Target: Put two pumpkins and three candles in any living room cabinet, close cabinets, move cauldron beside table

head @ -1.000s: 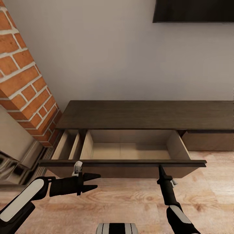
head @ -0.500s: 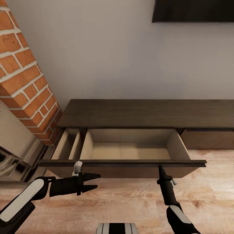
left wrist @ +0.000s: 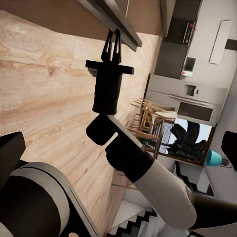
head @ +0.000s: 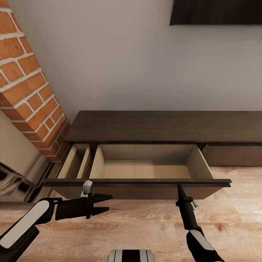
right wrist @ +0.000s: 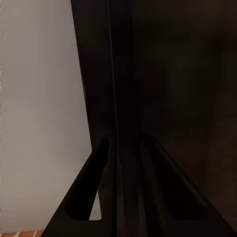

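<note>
The long, low dark-brown cabinet [head: 163,127] stands against the wall. Its wide drawer [head: 145,169] is pulled out, and the beige inside is bare. My right gripper [head: 179,187] is at the top edge of the drawer front [head: 138,182]. In the right wrist view its fingers [right wrist: 98,163] sit on either side of that dark edge [right wrist: 118,74]. In the left wrist view the right gripper [left wrist: 113,37] looks pinched on the edge. My left gripper [head: 110,202] hangs open in front of the drawer, above the floor, holding nothing. The pumpkins, candles and cauldron are out of view.
A brick column [head: 29,91] and the grey fireplace [head: 18,174] stand close on the left. A narrow compartment [head: 76,163] lies beside the drawer. A dark panel [head: 218,11] hangs on the wall. Wooden floor [head: 145,225] stretches under both arms. Wooden chairs [left wrist: 148,118] stand far off.
The cabinet body, wall and bricks have shifted slightly up the picture while the drawer front and both grippers kept their places. The drawer shows slightly more of its inside.
</note>
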Motion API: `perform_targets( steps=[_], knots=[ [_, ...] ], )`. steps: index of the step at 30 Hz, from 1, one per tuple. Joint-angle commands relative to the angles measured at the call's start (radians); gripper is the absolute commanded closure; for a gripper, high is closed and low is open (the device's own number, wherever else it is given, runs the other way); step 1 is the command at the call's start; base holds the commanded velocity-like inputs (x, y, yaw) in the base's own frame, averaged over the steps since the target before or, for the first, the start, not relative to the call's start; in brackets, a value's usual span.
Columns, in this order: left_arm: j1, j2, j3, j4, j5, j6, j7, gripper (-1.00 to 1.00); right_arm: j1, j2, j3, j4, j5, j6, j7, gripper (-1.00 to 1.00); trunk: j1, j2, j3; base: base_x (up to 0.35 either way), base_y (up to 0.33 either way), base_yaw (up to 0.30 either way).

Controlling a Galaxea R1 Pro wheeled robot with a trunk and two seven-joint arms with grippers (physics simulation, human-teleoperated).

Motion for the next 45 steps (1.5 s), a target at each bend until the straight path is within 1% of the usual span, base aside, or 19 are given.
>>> perform_targets(
  steps=[1,24,25,40,45],
  knots=[
    [-0.001,0.001,-0.001,0.000,-0.005,0.001,-0.006,-1.00,-0.001,0.000,0.005,-0.002,-0.009,0.015,0.014,1.00,0.000,0.000,0.000,-0.016,0.000,0.000],
    [-0.001,0.001,-0.001,0.000,-0.005,0.000,-0.006,-1.00,-0.001,0.000,0.005,-0.001,-0.009,0.016,0.014,1.00,0.000,0.000,0.000,-0.016,0.000,0.000],
    [0.000,0.001,-0.001,0.000,-0.004,0.000,-0.006,-1.00,-0.001,0.000,0.005,-0.001,-0.009,0.016,0.014,-1.00,0.000,0.000,0.000,-0.002,0.000,0.000],
    [-0.001,0.001,-0.001,0.000,-0.004,0.000,-0.006,-1.00,-0.001,0.000,0.005,-0.001,-0.010,0.017,0.013,-1.00,0.000,0.000,0.000,0.000,0.000,0.000],
    [0.000,0.001,-0.001,0.000,-0.005,0.000,-0.006,-1.00,-0.001,0.000,0.005,-0.001,-0.010,0.017,0.012,-1.00,0.000,0.000,0.000,-0.086,0.000,0.000]
  ],
)
